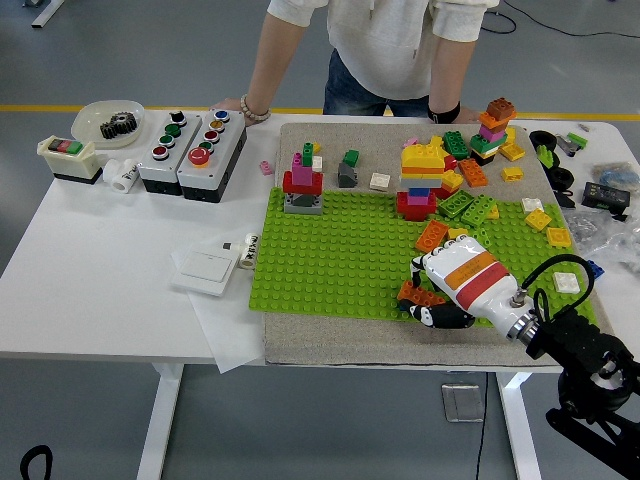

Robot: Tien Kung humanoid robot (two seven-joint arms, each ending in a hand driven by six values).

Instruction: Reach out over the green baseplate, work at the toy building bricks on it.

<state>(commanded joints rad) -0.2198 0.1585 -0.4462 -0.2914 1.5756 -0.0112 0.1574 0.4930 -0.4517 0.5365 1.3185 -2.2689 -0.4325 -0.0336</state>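
The green baseplate point(340, 260) lies on a beige mat in the middle of the table. My right hand point(428, 302), white with orange and red bands, rests low over the plate's near right part. Its fingers curl down around an orange brick point(412, 294) at the plate's front edge. Further back stand a red and yellow tower point(420, 175) and a smaller red, pink and grey stack point(303, 185). Another orange brick point(433, 235) and green bricks point(465, 205) lie just beyond my hand. My left arm is out of view.
A person stands at the far side with a hand point(245, 106) on the table edge. Two button boxes point(190, 150), a bowl with a gear point(108, 122) and a white switch plate point(205, 266) sit left. Loose yellow bricks point(548, 225) and a colourful stack point(492, 125) are at right.
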